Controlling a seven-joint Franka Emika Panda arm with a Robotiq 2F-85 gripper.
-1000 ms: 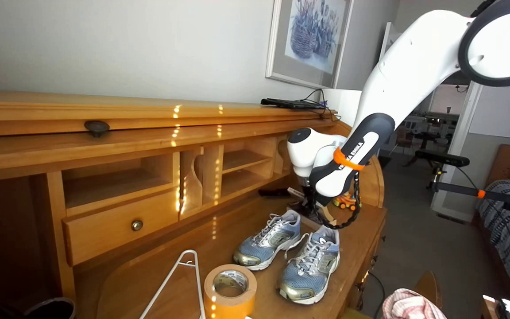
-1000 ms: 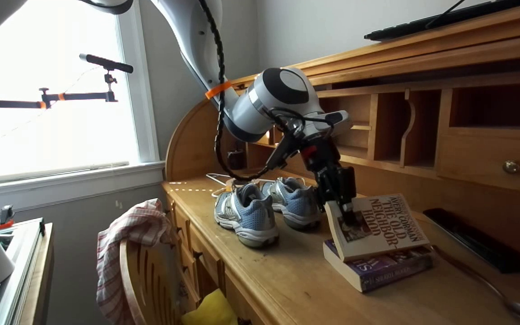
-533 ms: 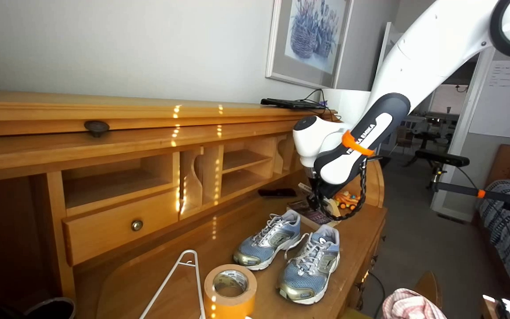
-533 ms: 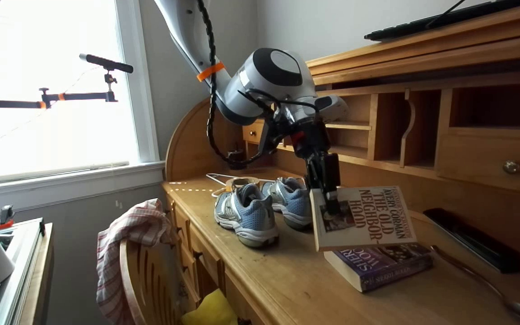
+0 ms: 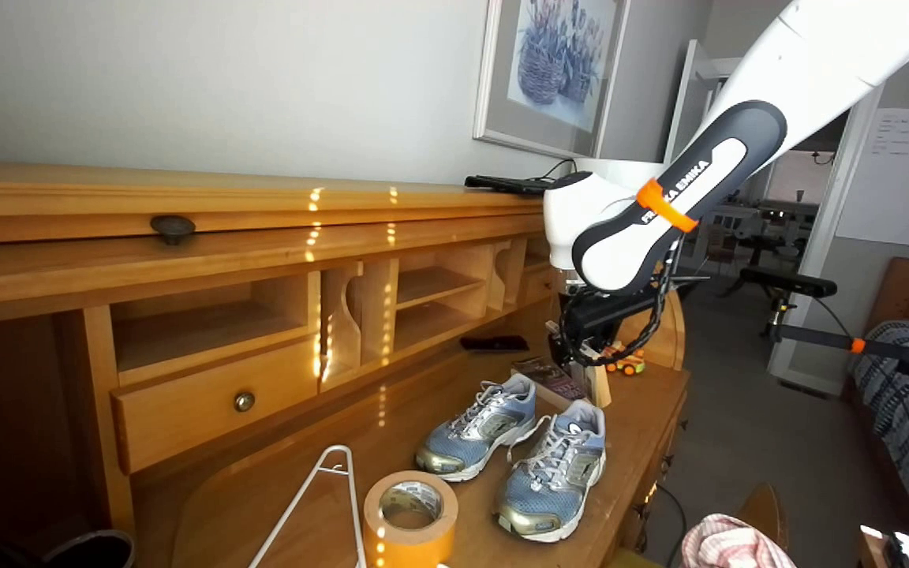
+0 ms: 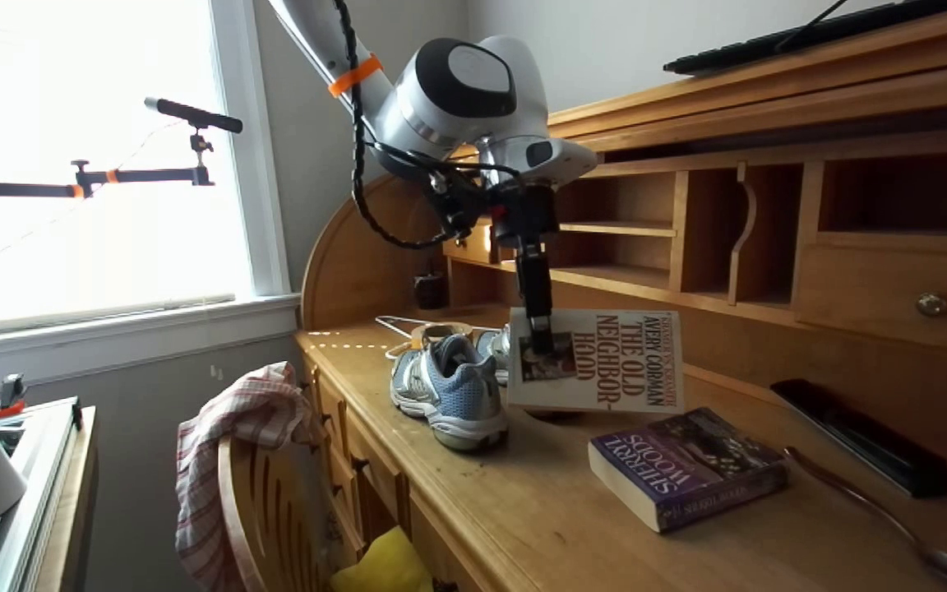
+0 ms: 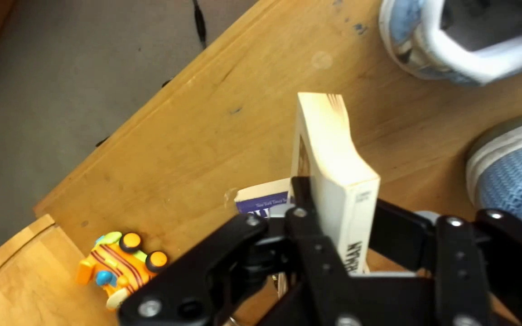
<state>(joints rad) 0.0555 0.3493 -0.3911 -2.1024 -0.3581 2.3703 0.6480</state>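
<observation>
My gripper [image 6: 541,339] is shut on a cream paperback, "The Old Neighborhood" [image 6: 625,366], near one end. The book hangs on edge above the desk, cover facing the camera in an exterior view. In the wrist view, the book [image 7: 329,136] stands between the black fingers [image 7: 345,213], its page edges and spine showing. A purple paperback [image 6: 687,464] lies flat on the desk, apart from the held book; part of it shows in the wrist view [image 7: 263,201]. Two blue-grey running shoes [image 5: 478,434] stand close by, one partly hidden behind the held book in an exterior view.
A wooden desk [image 6: 523,493] has cubbyholes along its back. On it are an orange toy car [image 7: 123,262], a tape roll [image 5: 415,521], a white hanger [image 5: 348,481], a long black object [image 6: 860,436] and a curved spoon-like thing [image 6: 868,501]. A chair [image 6: 268,510] stands in front.
My gripper has lifted the cream book off the purple book and carried it up and toward the shoes. The held book has turned more upright. The purple book stays in place, now uncovered.
</observation>
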